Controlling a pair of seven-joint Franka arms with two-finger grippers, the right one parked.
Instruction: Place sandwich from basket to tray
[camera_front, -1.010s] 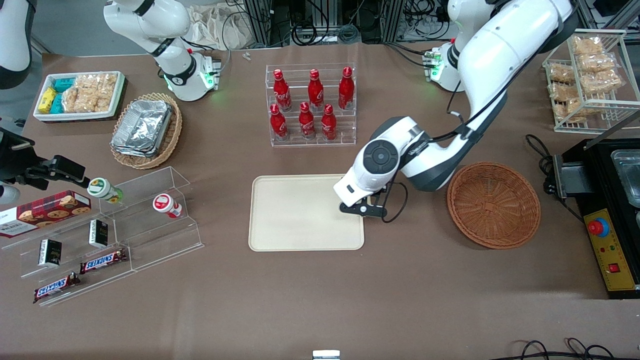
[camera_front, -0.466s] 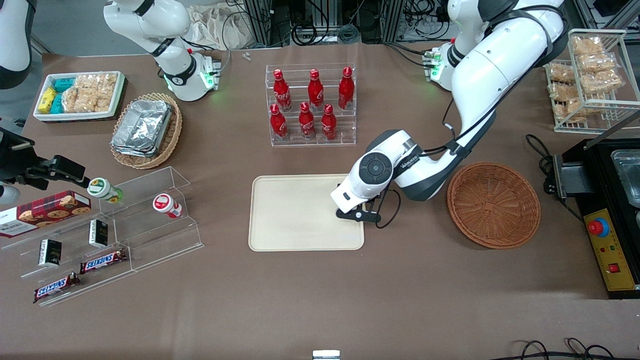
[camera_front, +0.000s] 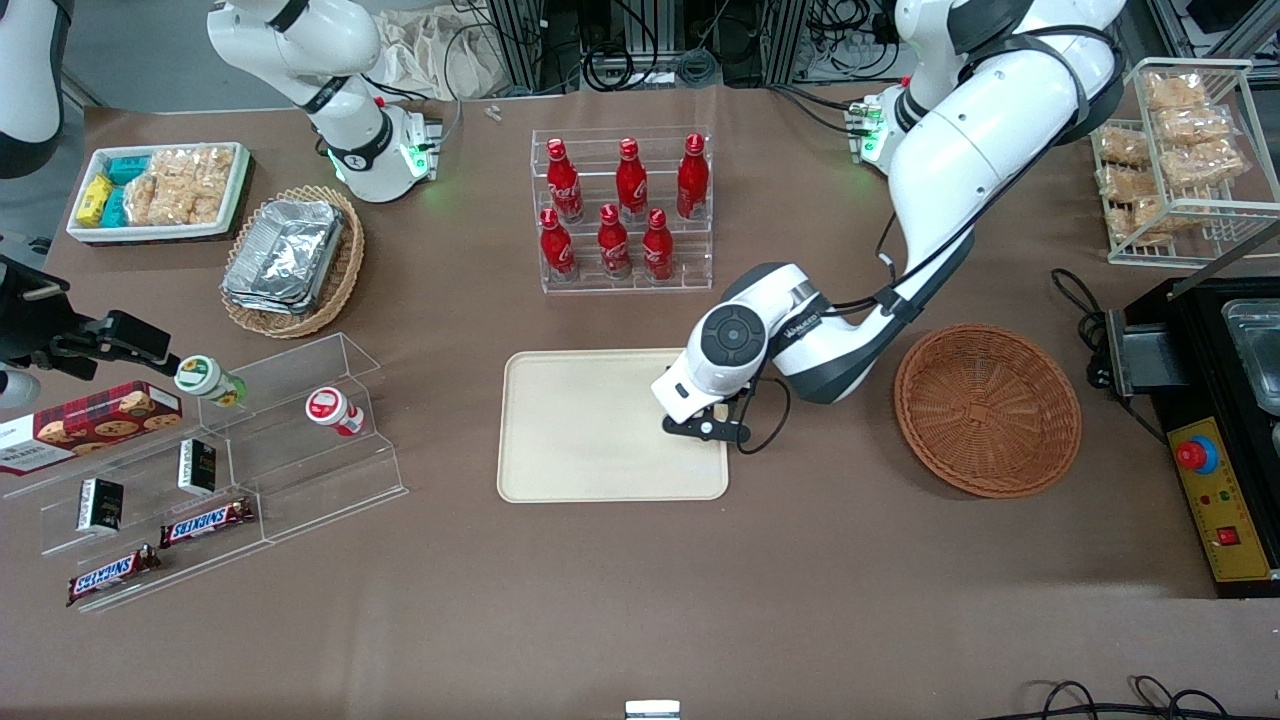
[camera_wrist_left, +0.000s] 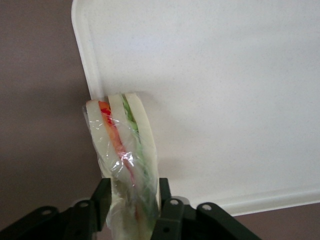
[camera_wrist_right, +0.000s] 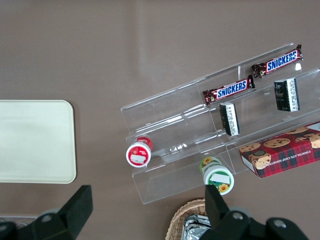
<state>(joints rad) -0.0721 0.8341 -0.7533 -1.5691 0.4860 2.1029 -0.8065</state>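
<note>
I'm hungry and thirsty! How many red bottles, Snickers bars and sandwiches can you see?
Red cola bottles in the clear rack: 6
Brown Snickers bars: 2
Wrapped triangular sandwich, clamped in the left gripper over the cream rectangular tray: 1
Total: 9

Cream-beige tray on a flat brown counter. Above the tray's edge toward the working arm hangs the black end effector, gripping the sandwich — pale cream bread, a red-orange stripe and a green one running down it under glinting clear wrap. The woven basket shows reddish-brown with a criss-cross weave. Farther from the front camera, red bottles with white script — six of them, all red-capped.
</note>
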